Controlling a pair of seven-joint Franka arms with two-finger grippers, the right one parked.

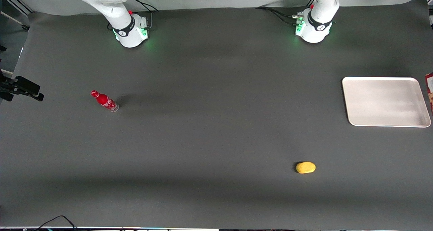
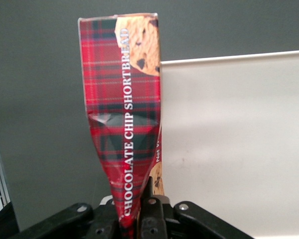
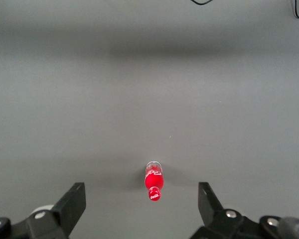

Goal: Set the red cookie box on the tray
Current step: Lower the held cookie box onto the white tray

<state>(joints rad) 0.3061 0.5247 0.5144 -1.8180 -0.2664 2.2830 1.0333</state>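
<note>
Clearly clamped on the box point(image 2: 123, 124) by one end, tool point(image 2: 134, 219) pinching the cardboard into a crease, long body sticking out lengthwise over the bench. Held just beside the tray point(image 2: 234, 144) edge, at the working arm's end, presumably for laying down flat inside the rim.

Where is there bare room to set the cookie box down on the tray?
The whole tray is bare inside its rim. The gripper, jaws shut on the cookie box, holds it over the tray's edge. Table around the yellow lump is open too.
</note>
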